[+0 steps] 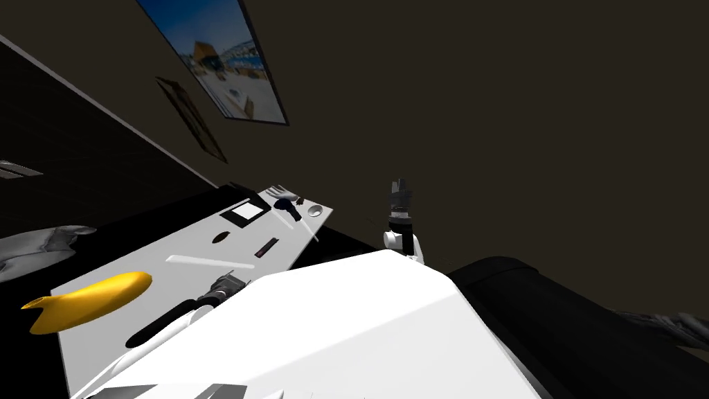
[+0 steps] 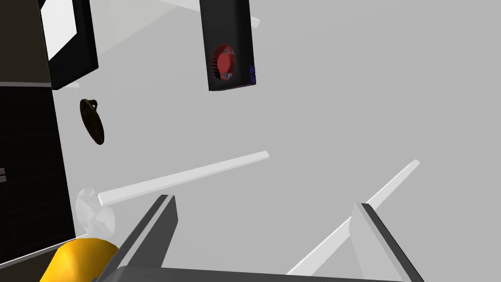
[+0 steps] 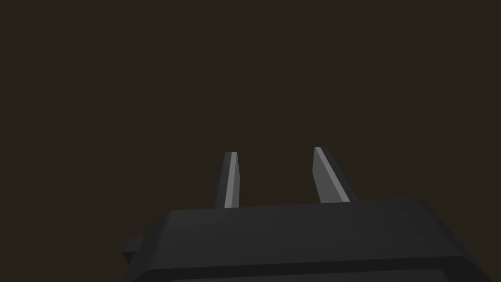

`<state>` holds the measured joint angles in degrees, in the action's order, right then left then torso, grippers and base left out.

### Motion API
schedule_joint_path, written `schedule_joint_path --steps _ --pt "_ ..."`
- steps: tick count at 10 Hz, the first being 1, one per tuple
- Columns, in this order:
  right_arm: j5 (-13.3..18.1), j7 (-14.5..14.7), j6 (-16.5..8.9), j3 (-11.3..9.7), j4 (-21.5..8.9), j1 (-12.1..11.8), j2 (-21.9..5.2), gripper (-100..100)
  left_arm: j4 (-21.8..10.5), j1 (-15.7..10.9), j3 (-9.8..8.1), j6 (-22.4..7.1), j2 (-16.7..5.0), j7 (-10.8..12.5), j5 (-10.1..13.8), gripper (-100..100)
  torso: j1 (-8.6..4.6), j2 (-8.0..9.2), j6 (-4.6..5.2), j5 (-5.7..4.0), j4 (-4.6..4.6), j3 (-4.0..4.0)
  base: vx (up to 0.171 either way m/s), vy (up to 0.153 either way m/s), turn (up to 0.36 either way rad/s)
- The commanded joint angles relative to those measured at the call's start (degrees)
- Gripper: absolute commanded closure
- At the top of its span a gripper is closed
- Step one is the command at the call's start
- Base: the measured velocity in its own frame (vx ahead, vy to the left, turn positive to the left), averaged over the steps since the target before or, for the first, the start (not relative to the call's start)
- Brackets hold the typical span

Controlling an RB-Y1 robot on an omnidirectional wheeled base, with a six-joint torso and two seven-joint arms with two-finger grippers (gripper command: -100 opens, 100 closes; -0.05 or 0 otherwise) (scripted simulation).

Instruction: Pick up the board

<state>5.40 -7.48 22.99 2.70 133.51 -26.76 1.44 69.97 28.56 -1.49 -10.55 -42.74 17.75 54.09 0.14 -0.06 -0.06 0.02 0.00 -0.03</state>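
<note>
Board [image 2: 227, 29], black oblong with a round red fan, lies flat on grey table [image 2: 342, 98] beyond spread left gripper [image 2: 264, 201]; right gripper [image 1: 399, 185] raised.

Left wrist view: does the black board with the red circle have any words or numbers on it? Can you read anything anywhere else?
No text can be read in any view.
Black board: small blue marks beside its red fan, too small to read.
White panel in a black frame: blank.
Wall picture: an outdoor scene with no lettering to make out.
</note>
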Motion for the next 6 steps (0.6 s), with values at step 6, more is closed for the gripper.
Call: schedule_joint_path --steps 6 --pt "0.0 0.0 0.0 0.0 0.0 0.0 0.0 0 -6.4 0.0 -1.48 -9.9 -2.4 0.8 6.4 -100 0.04 -0.05 -0.01 0.00 -0.01 -0.03 0.013 0.018 -0.228"
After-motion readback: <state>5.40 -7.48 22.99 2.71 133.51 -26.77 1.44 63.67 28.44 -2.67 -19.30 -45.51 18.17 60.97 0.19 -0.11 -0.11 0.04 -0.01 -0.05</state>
